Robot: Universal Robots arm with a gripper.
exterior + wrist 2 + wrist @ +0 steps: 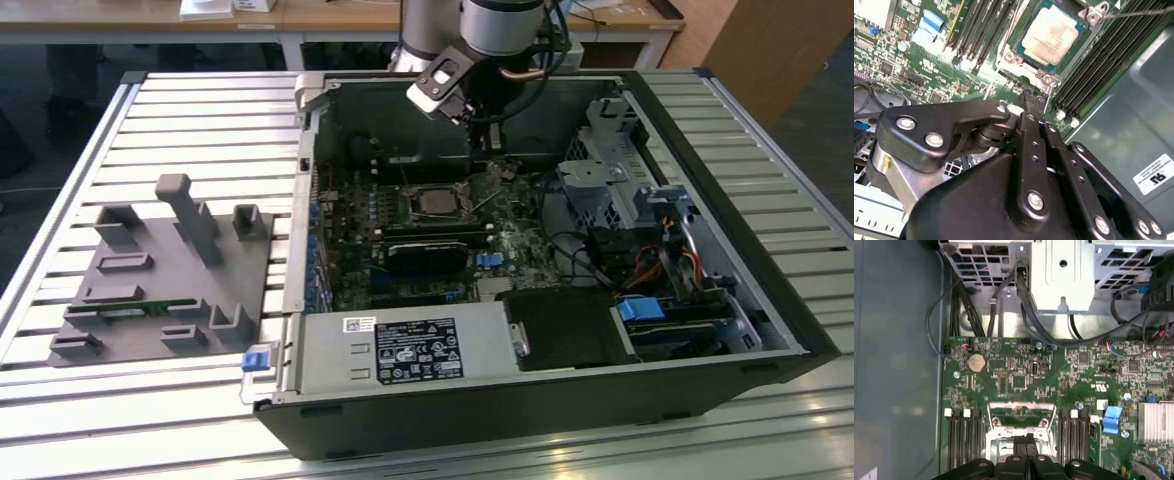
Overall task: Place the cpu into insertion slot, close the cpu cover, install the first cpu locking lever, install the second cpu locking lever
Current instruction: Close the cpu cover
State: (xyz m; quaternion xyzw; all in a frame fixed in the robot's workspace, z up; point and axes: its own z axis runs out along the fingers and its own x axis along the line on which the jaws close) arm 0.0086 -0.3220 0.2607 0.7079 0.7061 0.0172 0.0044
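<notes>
The cpu [1051, 30], with a silvery square top, lies flat in the insertion slot [1004, 427] on the green motherboard inside the open computer case [747, 330]. In the exterior view the cpu [434, 202] sits mid-board. The cpu cover [1093, 14], a grey metal frame, lies down around the chip. A thin metal lever rod [1139, 12] runs off from the socket's corner. My gripper [483, 140] hangs just above the board beside the socket, toward the case's back wall. In both wrist views the gripper [1034, 100] [1026, 440] is shut, its black fingers pressed together on nothing.
Long black memory slots [984, 30] flank the socket on both sides. A drive cage [614, 170] and cables [641, 260] fill the exterior view's right. The power supply [400, 350] sits at the case front. A grey fixture block [167, 270] stands on the slatted table.
</notes>
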